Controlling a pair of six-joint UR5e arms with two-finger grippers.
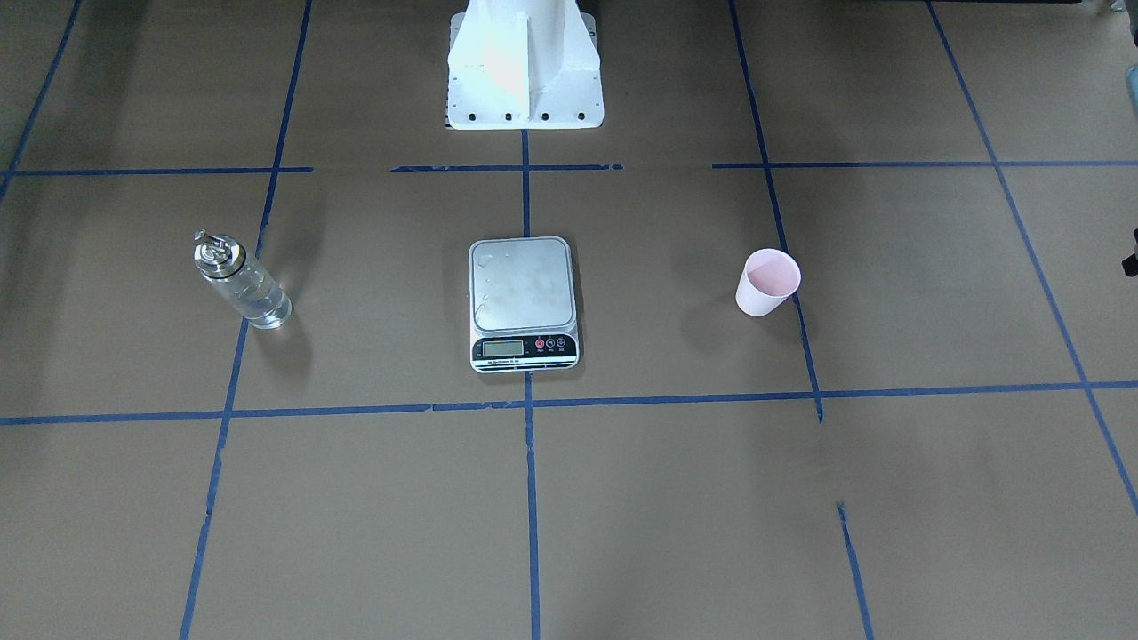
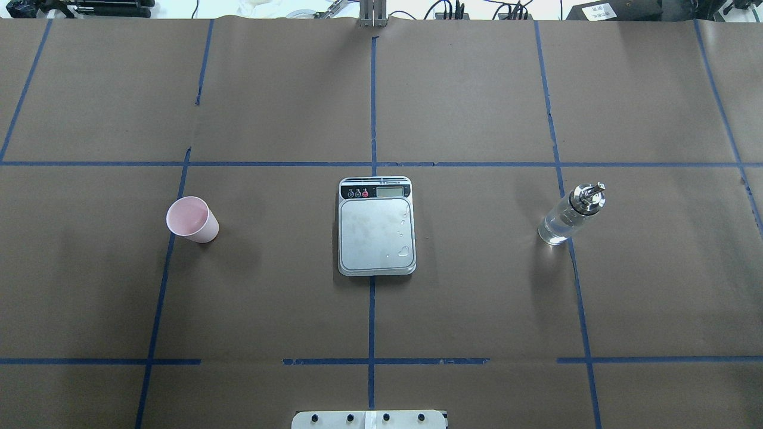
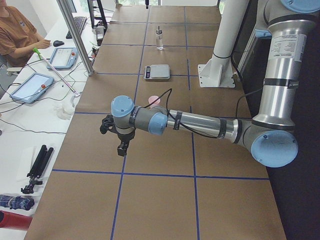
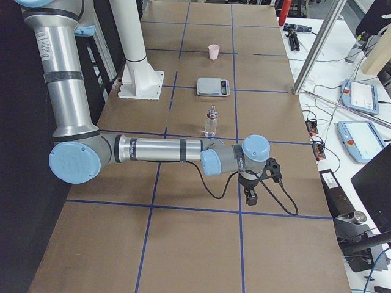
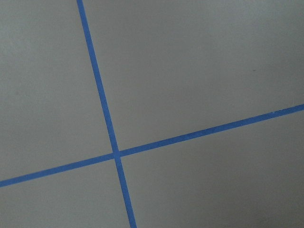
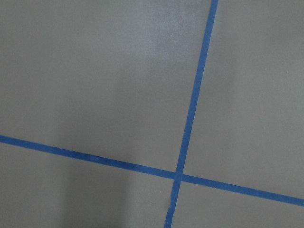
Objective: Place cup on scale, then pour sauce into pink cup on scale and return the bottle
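The pale pink cup (image 1: 766,283) (image 2: 192,219) stands upright on the brown table, on my left side, apart from the scale. The scale (image 1: 523,298) (image 2: 375,232) lies in the middle, its steel platform bare except for a few drops. The glass bottle (image 1: 242,283) (image 2: 569,215) stands upright on my right side with clear sauce in it. My left gripper (image 3: 122,147) hangs over the table's left end, beyond the cup (image 3: 154,101). My right gripper (image 4: 250,196) hangs over the right end, beyond the bottle (image 4: 211,122). I cannot tell whether either is open.
The white robot pedestal (image 1: 524,71) (image 2: 369,419) stands at my edge behind the scale. Blue tape lines cross the table. A side bench with tablets (image 3: 32,86) and a seated operator (image 3: 15,35) runs along the far side.
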